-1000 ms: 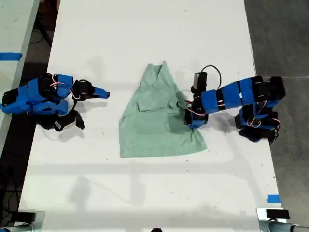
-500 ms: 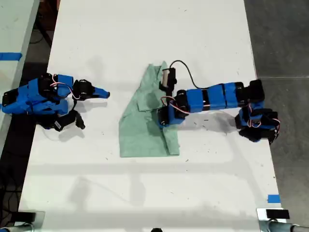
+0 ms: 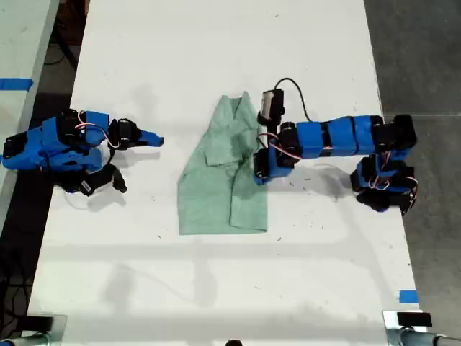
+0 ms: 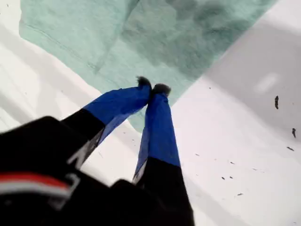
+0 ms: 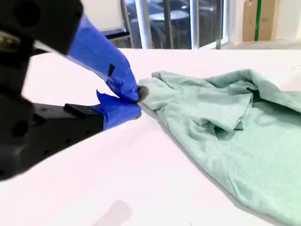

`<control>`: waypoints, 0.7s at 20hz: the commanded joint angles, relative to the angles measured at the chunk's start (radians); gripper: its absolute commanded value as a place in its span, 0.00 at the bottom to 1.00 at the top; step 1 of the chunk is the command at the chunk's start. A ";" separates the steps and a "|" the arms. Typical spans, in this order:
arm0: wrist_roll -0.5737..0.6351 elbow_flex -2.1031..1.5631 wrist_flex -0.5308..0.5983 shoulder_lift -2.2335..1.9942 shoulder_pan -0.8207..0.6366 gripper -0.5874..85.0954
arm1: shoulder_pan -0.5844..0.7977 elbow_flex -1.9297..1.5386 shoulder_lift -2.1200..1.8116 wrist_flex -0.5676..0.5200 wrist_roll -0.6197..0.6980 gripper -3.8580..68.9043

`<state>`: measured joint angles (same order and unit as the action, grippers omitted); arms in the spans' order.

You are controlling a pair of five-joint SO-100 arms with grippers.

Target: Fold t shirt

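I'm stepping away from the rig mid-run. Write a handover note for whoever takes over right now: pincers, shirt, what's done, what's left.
My first pincer: shut, tips together over the edge of the pale mint-green fabric t shirt; no cloth visibly pinched.
My second pincer: shut, low over the white table, apart from the shirt, at the exterior view's left.
Shirt: mid-table, collar toward the exterior view's top.
Done: the side on the exterior view's right lies folded over the body.
Left: fold the other side, then probably the bottom up.

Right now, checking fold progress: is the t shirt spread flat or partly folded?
Partly folded: the t shirt has its exterior view's right side doubled over onto its middle.
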<state>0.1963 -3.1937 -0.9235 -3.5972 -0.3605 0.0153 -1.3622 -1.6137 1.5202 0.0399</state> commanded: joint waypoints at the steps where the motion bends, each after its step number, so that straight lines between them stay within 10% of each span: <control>1: -0.011 -0.006 0.000 -0.009 -0.002 0.00 | 0.026 -0.364 -0.318 -0.078 -0.040 0.05; 8: -0.015 -0.006 -0.002 -0.009 -0.002 0.00 | 0.067 -1.516 -1.144 -0.692 -0.121 0.05; 10: -0.018 -0.008 -0.002 -0.009 0.003 0.00 | 0.064 -1.683 -1.468 -0.627 -0.137 0.08; 12: -0.014 -0.008 0.002 -0.009 -0.002 0.00 | 0.060 -1.755 -1.902 -0.278 -0.181 0.08; 14: -0.017 -0.008 0.002 -0.009 0.003 0.00 | 0.063 -1.753 -1.890 -0.258 -0.186 0.08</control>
<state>0.1963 -3.1937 -0.9235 -3.5972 -0.3605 0.0782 -3.0557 -3.4131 1.1904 -0.1335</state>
